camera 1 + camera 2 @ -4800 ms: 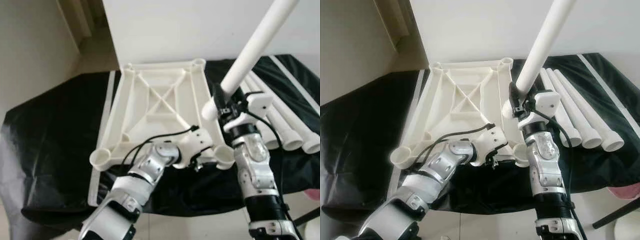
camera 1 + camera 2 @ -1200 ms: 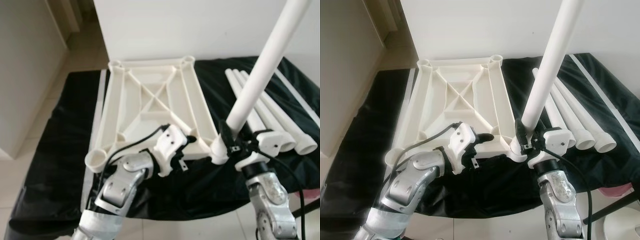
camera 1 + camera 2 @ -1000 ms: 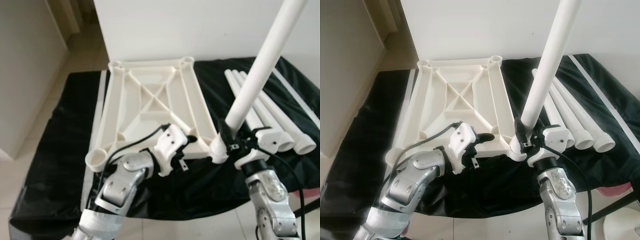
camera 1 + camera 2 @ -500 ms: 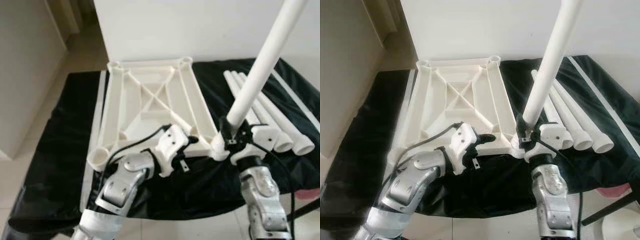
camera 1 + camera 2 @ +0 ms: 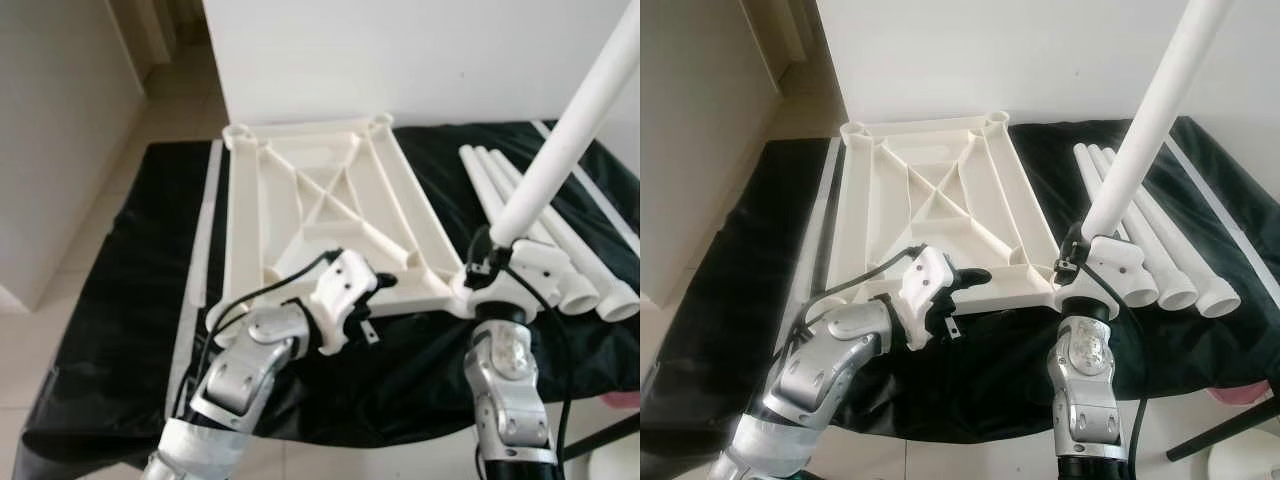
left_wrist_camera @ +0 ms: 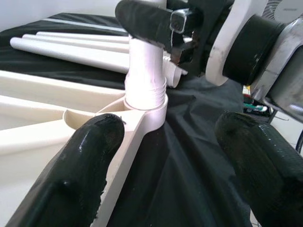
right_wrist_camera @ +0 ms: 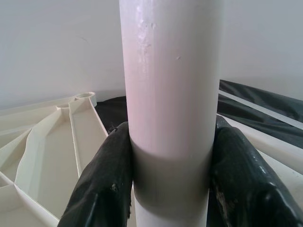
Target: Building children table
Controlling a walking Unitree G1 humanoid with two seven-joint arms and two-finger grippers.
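A black cloth (image 5: 730, 300) covers the work surface, with pale floor tiles (image 5: 100, 220) to the left and a white wall (image 5: 1040, 60) behind. Nearest, the left gripper (image 6: 170, 156) hangs with fingers apart at the near edge of the upside-down tabletop (image 5: 930, 210). The right gripper (image 7: 173, 184) is clamped on a white leg (image 5: 1140, 130) standing in the tabletop's near right corner socket (image 6: 144, 106), its long axis rising and leaning up to the right. The tabletop's length runs away toward the wall. Three spare legs (image 5: 1160, 260) lie side by side on the cloth just right of it.
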